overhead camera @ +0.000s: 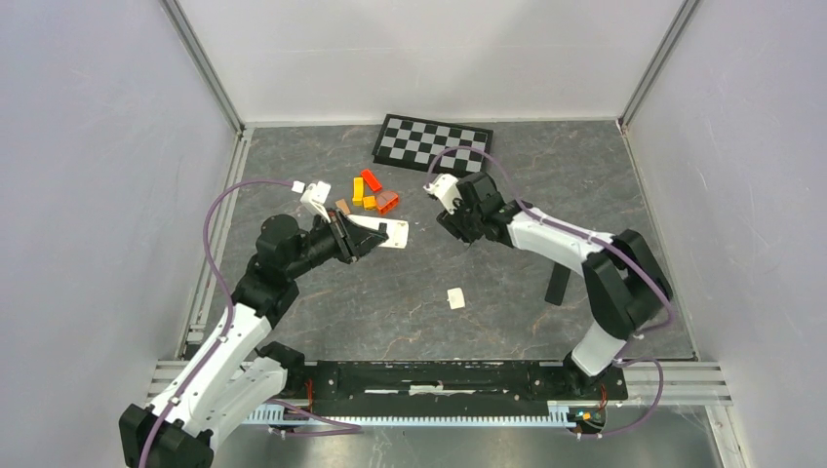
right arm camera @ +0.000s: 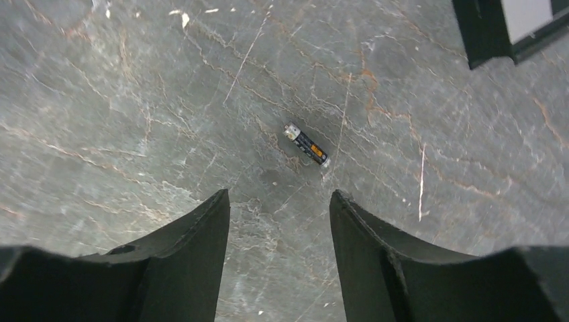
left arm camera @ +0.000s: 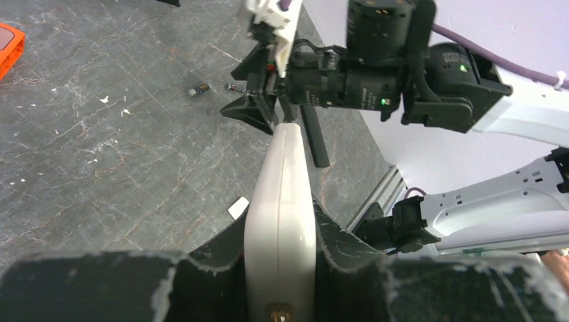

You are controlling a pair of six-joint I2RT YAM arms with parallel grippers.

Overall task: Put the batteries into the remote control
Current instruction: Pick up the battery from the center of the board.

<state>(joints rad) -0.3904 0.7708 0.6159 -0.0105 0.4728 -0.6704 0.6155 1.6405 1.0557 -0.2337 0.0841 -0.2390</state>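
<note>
- a battery (right arm camera: 306,145), dark with an orange band and a silvery cap, lies flat on the grey veined table (right arm camera: 134,100). it is just ahead of the right gripper (right arm camera: 278,215), whose jaws stand apart with nothing between them. only the right wrist view shows this plainly.
- the left wrist view catches it as a small dark stub near the right gripper's tips. in the top view i cannot make it out.
- the remote control (left arm camera: 285,168), white, is clamped edge-on in the left gripper (left arm camera: 282,235), its far end pointing towards the right gripper. the top view shows its flat face instead.
- the top view lays out the rest: orange and red blocks (overhead camera: 373,190) beyond the remote, a checkerboard (overhead camera: 432,143) at the far side, a small white piece (overhead camera: 455,298) between the arms, and a black bar (overhead camera: 558,283) by the right arm.
</note>
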